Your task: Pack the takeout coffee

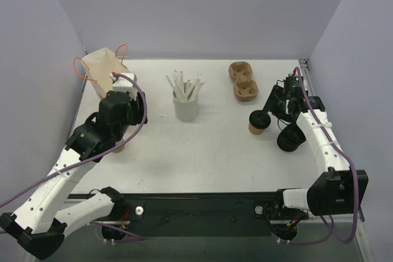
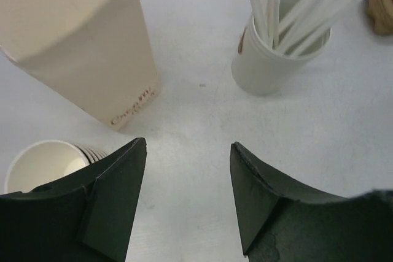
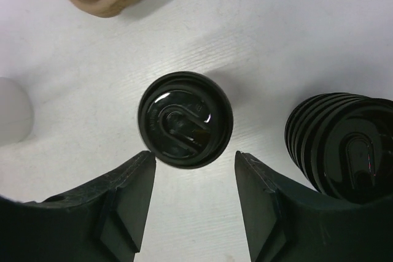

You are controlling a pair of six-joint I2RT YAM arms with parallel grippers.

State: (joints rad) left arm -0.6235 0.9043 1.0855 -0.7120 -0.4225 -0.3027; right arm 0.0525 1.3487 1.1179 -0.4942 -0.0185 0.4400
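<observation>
The takeout coffee (image 1: 258,122), a brown paper cup with a black lid, stands upright at the right of the table. From above, its lid (image 3: 185,119) lies just ahead of my right gripper (image 3: 193,164), which is open and empty, its jaws apart and short of the cup. In the top view the right gripper (image 1: 274,111) hovers just behind and to the right of the cup. A beige paper bag (image 1: 103,70) stands at the back left and fills the upper left of the left wrist view (image 2: 80,41). My left gripper (image 2: 187,148) is open and empty over bare table beside the bag.
A stack of loose black lids (image 3: 344,145) lies right of the coffee. A brown pulp cup carrier (image 1: 242,81) sits at the back right. A white cup of stirrers (image 1: 185,107) stands mid-table. A stack of lidless cups (image 2: 46,164) lies under the left arm.
</observation>
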